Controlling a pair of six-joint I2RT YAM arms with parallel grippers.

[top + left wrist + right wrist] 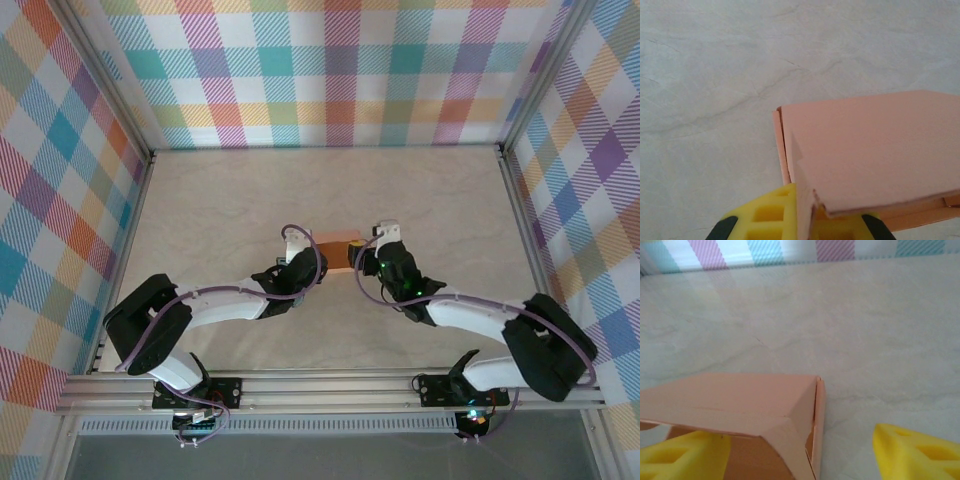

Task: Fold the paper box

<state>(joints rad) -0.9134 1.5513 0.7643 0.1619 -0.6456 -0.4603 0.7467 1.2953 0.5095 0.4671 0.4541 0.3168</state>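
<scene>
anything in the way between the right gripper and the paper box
Nothing visible does. The right gripper is open right at the paper box, with one finger partly hidden behind the card and the other apart over the bare table. The left gripper pinches a flap at the other end.

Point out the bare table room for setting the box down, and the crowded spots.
Free: the wide band between the paper box and the back wall; also the table corners beside each side wall. Crowded: the centre, where left claw and right claw meet at the box, and the near rail.
</scene>
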